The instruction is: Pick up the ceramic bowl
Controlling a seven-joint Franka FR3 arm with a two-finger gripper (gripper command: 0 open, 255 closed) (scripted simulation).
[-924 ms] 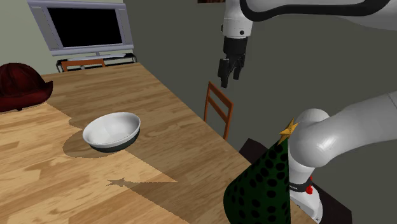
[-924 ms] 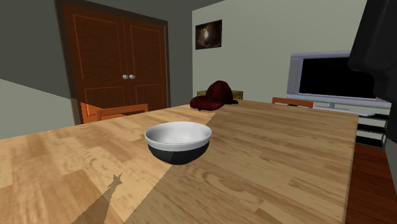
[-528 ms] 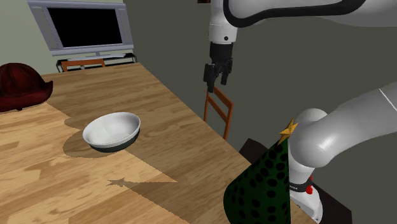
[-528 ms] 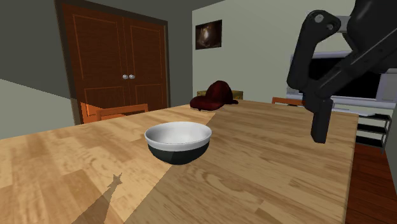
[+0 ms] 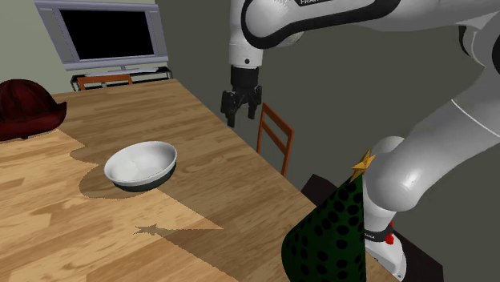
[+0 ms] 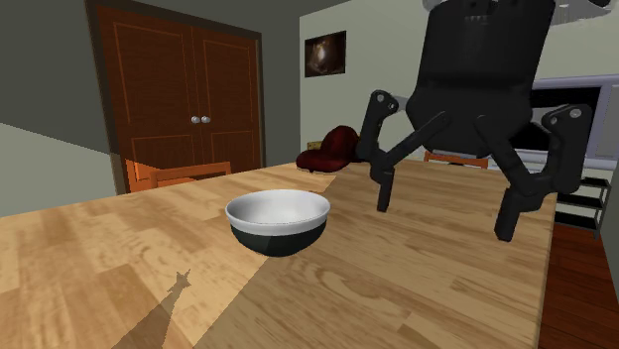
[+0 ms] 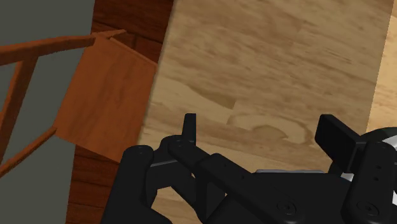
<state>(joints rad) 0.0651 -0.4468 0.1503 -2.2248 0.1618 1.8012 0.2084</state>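
The bowl [image 5: 141, 164], white inside with a dark outer wall, stands upright on the wooden table [image 5: 232, 200]; the second exterior view has the bowl [image 6: 279, 220] at the table's middle. My black gripper [image 5: 242, 112] hangs open above the table's edge, well to the shoulder view's right of the bowl and higher up. In the second exterior view the gripper [image 6: 445, 207] looms large to the bowl's right, fingers wide apart with nothing between them. In the wrist view the gripper [image 7: 263, 130] points down at bare wood, and a sliver of the bowl [image 7: 382, 135] shows beside one finger.
A wooden chair [image 5: 275, 136] stands at the table's edge below the gripper. A dark red hat-like object [image 5: 26, 108] lies at the far end. A green dotted cone with a gold star [image 5: 330, 228] stands near the arm's base. A television [image 5: 106, 36] is behind the table.
The arm has swung to the shoulder view's left and lower, carrying the gripper from beside the table to over its edge, nearer the bowl. The fingers stayed open. The bowl has not moved.
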